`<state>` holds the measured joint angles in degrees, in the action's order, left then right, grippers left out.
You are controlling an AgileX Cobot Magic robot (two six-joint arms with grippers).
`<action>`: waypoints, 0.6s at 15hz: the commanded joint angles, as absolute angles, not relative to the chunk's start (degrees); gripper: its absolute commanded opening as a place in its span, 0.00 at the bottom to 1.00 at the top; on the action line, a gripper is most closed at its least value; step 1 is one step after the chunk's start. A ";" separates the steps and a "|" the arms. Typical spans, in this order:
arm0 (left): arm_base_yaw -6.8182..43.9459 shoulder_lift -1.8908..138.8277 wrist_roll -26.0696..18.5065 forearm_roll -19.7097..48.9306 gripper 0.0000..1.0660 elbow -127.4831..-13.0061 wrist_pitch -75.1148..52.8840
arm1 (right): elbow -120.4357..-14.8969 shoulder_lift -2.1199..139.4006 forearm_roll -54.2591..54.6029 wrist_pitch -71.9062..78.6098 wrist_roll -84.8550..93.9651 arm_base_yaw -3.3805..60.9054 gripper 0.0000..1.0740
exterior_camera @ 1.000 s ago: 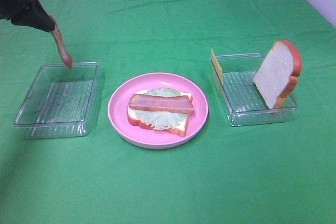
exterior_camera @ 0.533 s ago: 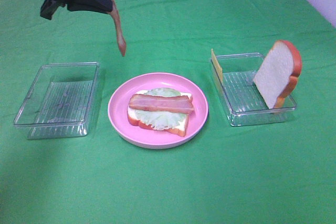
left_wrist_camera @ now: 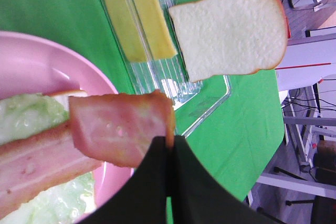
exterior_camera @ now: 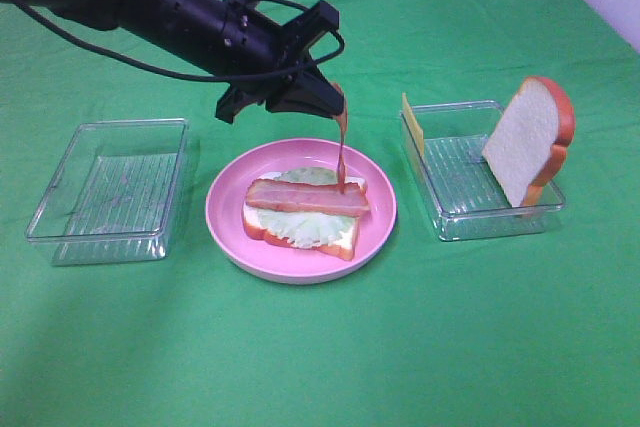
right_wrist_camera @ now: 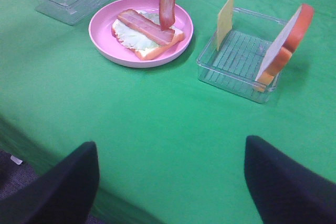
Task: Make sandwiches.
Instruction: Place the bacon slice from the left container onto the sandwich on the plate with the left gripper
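Observation:
On the pink plate [exterior_camera: 222, 222] lies an open sandwich [exterior_camera: 300, 222]: a bread slice, lettuce and one bacon strip [exterior_camera: 305, 197]. My left gripper [exterior_camera: 335, 97] is shut on the top end of a second bacon strip [exterior_camera: 341, 152]. That strip hangs straight down, and its lower tip sits at the sandwich's far right part. The left wrist view shows the held bacon [left_wrist_camera: 121, 135] pinched in the black fingers [left_wrist_camera: 152, 182]. My right gripper [right_wrist_camera: 173, 182] stands open and empty near the table's front edge, well short of the plate [right_wrist_camera: 105, 45].
A clear tray [exterior_camera: 455, 222] right of the plate holds a yellow cheese slice [exterior_camera: 413, 127] on edge and a white bread slice [exterior_camera: 530, 139] leaning upright. Another clear tray [exterior_camera: 110, 190] stands left of the plate. Green cloth covers the table.
My left arm has swung right from above the left tray to over the plate, carrying the hanging bacon strip. The right gripper has stayed open.

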<state>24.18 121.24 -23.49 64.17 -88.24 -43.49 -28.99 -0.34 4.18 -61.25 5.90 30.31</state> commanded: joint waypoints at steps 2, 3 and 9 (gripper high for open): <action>26.76 122.67 -26.13 67.72 0.00 -88.46 -43.95 | -28.93 -1.20 3.72 -60.73 5.33 30.31 0.67; 27.33 122.67 -27.62 68.81 0.00 -88.46 -44.00 | -28.93 -1.20 3.72 -60.73 5.33 30.31 0.67; 27.73 122.67 -30.94 72.65 0.00 -88.46 -44.63 | -28.93 -1.20 3.72 -60.68 5.33 30.31 0.67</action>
<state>27.39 122.73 -30.54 71.39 -88.24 -44.40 -28.99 -0.34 4.18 -61.25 5.90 30.31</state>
